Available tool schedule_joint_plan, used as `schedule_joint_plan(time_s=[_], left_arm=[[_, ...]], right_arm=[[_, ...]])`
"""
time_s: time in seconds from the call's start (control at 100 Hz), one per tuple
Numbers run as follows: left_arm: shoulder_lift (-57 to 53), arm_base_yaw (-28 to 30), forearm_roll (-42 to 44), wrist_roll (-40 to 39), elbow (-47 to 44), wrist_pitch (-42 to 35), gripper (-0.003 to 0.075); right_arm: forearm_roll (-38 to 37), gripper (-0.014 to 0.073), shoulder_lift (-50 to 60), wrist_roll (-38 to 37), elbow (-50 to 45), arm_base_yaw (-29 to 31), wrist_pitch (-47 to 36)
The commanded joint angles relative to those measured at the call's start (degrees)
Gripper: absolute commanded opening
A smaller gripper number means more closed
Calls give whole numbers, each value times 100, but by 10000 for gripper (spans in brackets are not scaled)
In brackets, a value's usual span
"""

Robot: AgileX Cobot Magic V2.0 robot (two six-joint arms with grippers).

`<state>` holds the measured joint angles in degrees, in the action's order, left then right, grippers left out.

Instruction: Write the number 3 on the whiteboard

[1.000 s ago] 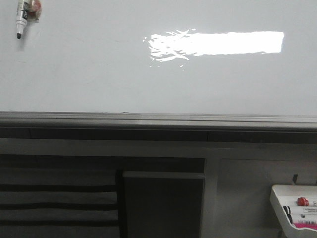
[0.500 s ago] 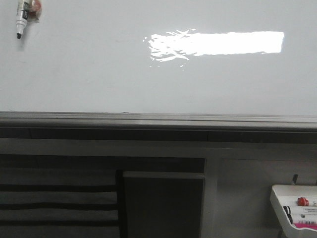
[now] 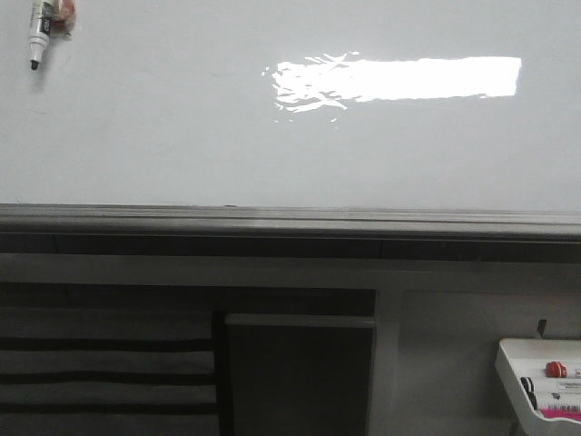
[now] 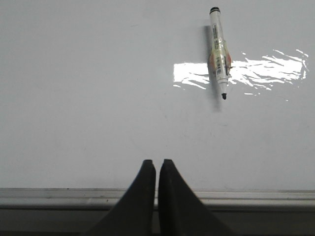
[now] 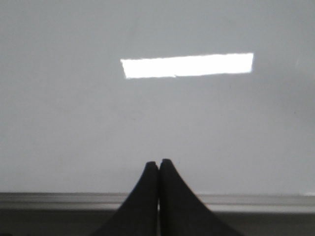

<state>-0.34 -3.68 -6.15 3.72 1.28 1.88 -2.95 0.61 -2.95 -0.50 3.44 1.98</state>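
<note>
Whiteboard (image 3: 182, 136) unmarked, marker (image 3: 36, 34) unmoved at top left; left fingers (image 4: 156, 169), right fingers (image 5: 158, 169) pressed together, empty

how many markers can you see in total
3, maybe more. One marker hangs tip-down on the whiteboard, top left in the front view. A red-capped marker and a black-capped marker lie in the white tray, bottom right, cut off by the frame.

One whiteboard (image 3: 182, 136) fills the front view. One marker (image 3: 37, 33) hangs on it at about ten o'clock. One white tray (image 3: 517, 359) sits at about four o'clock, holding three markers (image 3: 556, 370). One bright reflection (image 3: 399, 79) shows on the board.
</note>
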Motion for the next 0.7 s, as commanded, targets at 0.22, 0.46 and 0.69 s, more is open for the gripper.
schedule_joint_plan(time_s=[0.22,0.46,0.69], left_arm=[[601,-20,13,-60,2136,1196,-19],[1640,-20,122,-60,3124,1570,-19],[1849,-20,122,-60,3133,1517,-19]], right_arm=[[-9,-79,-550,-86,2020,10,1375],[-8,-79,-1500,433,3339,10,2193],[-8,-79,-1585,421,3413,10,1932]])
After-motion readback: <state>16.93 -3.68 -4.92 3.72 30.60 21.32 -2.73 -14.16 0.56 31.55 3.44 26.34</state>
